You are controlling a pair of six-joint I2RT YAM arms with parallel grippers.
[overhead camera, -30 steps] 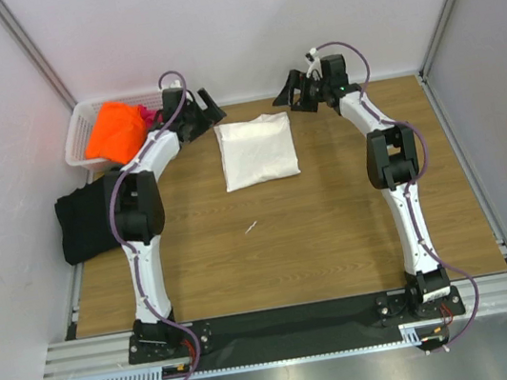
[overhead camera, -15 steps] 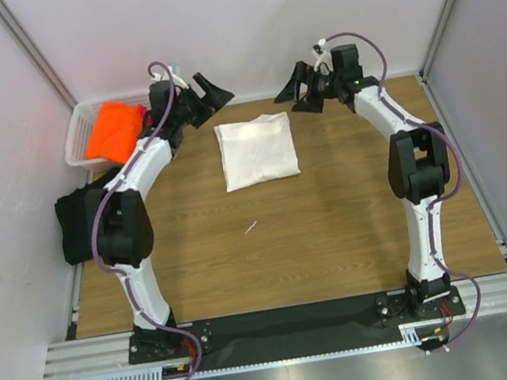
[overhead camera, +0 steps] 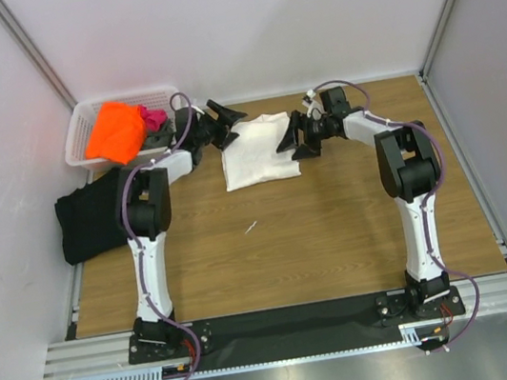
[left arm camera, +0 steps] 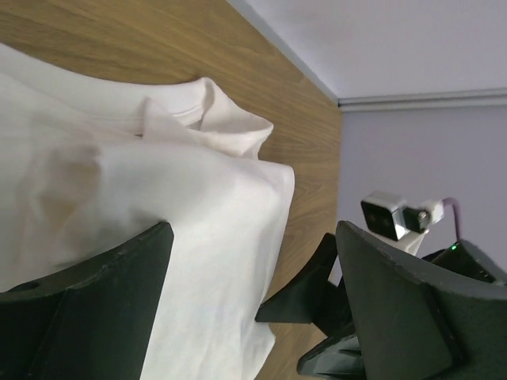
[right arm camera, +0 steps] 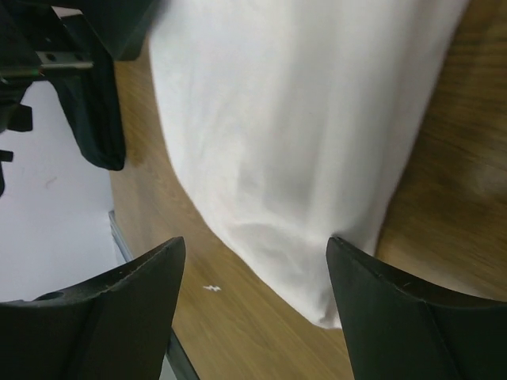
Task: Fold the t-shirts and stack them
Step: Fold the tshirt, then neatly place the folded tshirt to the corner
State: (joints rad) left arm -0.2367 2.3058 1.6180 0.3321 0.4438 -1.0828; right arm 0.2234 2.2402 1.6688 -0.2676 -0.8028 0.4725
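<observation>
The white tee (overhead camera: pixel 257 151) is folded into a neat rectangle and lies flat on the wooden table (overhead camera: pixel 338 234), in the middle of the far half, right between the two arms. From the left wrist cam you can see its collar (left arm camera: pixel 207 111) bunched up a bit at the far end. Plain white cloth faces up.

The left gripper (overhead camera: pixel 226 117) sits at the tee's far left corner, jaws spread wide with nothing in them. In its own cam the two black fingers (left arm camera: pixel 103 301) frame the cloth with a big gap between them, and the shirt is underneath, not pinched. The right gripper (overhead camera: pixel 296 140) is over the tee's right edge, also spread wide and empty. Its wrist view looks onto the cloth between the two prongs. I can't tell whether either one actually touches the fabric or just hangs right above it.

Rest of the laundry: the orange tee (overhead camera: pixel 115 133) is heaped in the white basket (overhead camera: pixel 74 143) at the far left corner, with a pink one (overhead camera: pixel 154 119) tucked just beside it in there. The black tee (overhead camera: pixel 89 216) lies crumpled at the table's left edge, partly hanging over it, well apart from the white one. There's a tiny white scrap (overhead camera: pixel 252 227) on the bare wood near the middle.
</observation>
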